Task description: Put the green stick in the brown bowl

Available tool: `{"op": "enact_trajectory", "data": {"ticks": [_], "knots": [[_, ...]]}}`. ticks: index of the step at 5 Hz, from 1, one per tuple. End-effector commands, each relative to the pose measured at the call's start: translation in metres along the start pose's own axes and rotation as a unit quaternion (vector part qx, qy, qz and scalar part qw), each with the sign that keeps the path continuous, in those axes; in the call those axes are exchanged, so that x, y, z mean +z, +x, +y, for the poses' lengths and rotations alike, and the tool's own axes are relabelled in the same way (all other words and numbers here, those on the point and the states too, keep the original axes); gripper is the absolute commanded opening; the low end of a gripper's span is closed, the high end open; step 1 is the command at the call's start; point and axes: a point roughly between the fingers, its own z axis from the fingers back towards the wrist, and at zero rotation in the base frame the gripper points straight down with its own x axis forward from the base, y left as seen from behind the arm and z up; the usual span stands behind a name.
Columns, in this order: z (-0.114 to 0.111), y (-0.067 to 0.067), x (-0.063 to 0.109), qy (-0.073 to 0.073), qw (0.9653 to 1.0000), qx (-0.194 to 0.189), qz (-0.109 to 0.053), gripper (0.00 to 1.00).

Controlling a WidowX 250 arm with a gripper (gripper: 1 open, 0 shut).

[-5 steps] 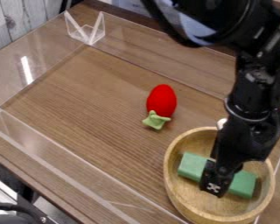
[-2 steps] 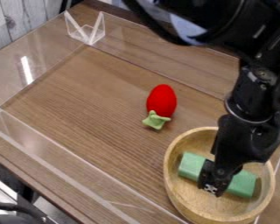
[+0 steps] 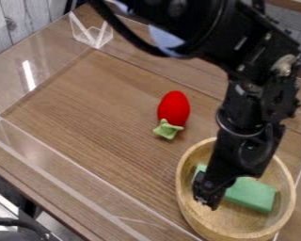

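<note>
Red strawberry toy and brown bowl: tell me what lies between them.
Bare wooden tabletop only, in the camera view, between the strawberry toy and the brown bowl.

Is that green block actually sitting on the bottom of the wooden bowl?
Touching. The camera view shows the green stick lying flat on the floor of the brown bowl, inside its rim, with no gap beneath it. The arm hides its left end.

Black jointed arm (image 3: 247,104) (looped black cables)

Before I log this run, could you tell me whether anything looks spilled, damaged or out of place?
Nothing stands out. The green stick lies flat inside the brown bowl, and the red strawberry toy sits intact on the table.
</note>
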Motion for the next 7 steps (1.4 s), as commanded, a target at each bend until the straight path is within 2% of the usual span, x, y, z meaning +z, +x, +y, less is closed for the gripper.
{"op": "enact_trajectory", "data": {"ticks": [1,2,5,7], "knots": [[0.013,0.000,0.016,0.033,0.9994,0.000,-0.009,1.00],[0.015,-0.007,0.019,0.029,0.9995,0.010,-0.004,1.00],[0.036,0.007,-0.001,0.023,0.9996,-0.018,0.004,1.00],[0.036,0.008,-0.008,0.021,0.9989,-0.041,0.004,1.00]]}}
